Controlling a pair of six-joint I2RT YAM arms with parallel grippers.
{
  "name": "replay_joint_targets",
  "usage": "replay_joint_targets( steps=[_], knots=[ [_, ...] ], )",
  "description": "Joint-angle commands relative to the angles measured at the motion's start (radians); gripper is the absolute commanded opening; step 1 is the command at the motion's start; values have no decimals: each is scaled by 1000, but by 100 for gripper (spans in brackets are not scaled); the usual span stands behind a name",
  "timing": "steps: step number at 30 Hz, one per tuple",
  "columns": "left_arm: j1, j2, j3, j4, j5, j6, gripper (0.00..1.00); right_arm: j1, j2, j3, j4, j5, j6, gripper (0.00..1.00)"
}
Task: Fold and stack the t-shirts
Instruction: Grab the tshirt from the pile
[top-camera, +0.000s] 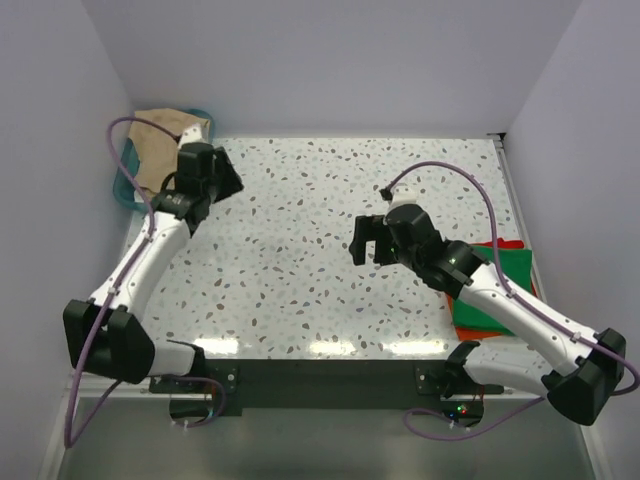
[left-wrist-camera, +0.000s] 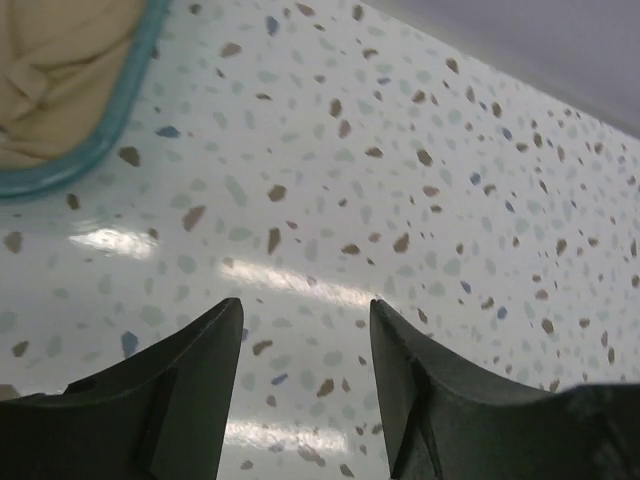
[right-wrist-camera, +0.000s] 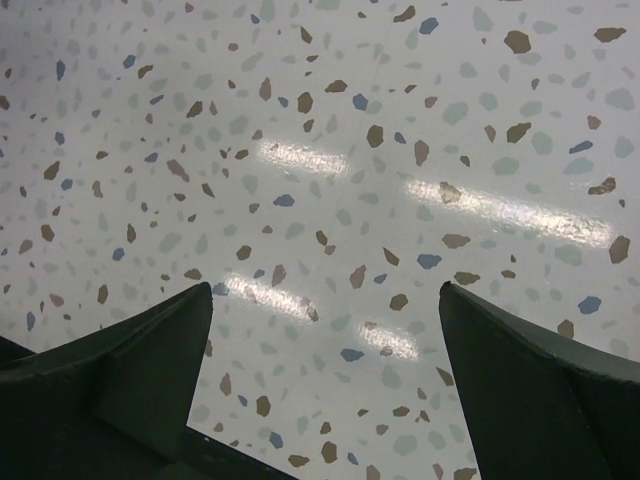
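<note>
A tan t-shirt (top-camera: 165, 145) lies bunched in the teal basket (top-camera: 124, 190) at the back left; the left wrist view shows a corner of that tan t-shirt (left-wrist-camera: 55, 70) inside the basket rim (left-wrist-camera: 95, 150). At the right edge a folded green t-shirt (top-camera: 500, 290) lies on a red-orange one (top-camera: 462, 325), partly under the right arm. My left gripper (top-camera: 228, 180) hovers just right of the basket, open and empty (left-wrist-camera: 305, 312). My right gripper (top-camera: 364, 240) hangs over the table's middle, wide open with nothing between its fingers (right-wrist-camera: 325, 292).
The speckled table (top-camera: 300, 250) is walled by white panels on the left, back and right. The basket sits in the back left corner, the folded pile near the front right edge.
</note>
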Motion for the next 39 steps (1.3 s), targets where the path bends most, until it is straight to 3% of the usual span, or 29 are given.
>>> replay_joint_targets(
  steps=[1, 5, 8, 15, 23, 27, 30, 31, 34, 39],
  knots=[
    [168, 109, 137, 49, -71, -10, 59, -2, 25, 16, 61, -95, -13, 99],
    [371, 258, 225, 79, -88, 2, 66, -2, 56, 12, 90, -150, -13, 99],
    [454, 390, 305, 102, -77, 27, 68, -2, 74, 8, 114, -184, -22, 99],
    [498, 724, 533, 83, -74, 78, 75, -2, 142, 30, 131, -231, -52, 99],
    [498, 891, 619, 51, -96, 49, 72, -2, 168, 10, 151, -248, -80, 99],
    [498, 927, 621, 46, -92, 45, 58, -2, 172, -5, 171, -254, -72, 99],
    [498, 933, 619, 48, -91, 49, 39, -2, 172, -7, 173, -256, -72, 99],
    [500, 933, 619, 51, -88, 50, 25, -2, 174, -7, 173, -256, -72, 99],
    [498, 916, 629, 53, -82, 59, 2, 0, 172, -7, 174, -256, -72, 99],
    [500, 846, 658, 57, -69, 82, 0, -2, 178, -5, 180, -280, -71, 99]
  ],
)
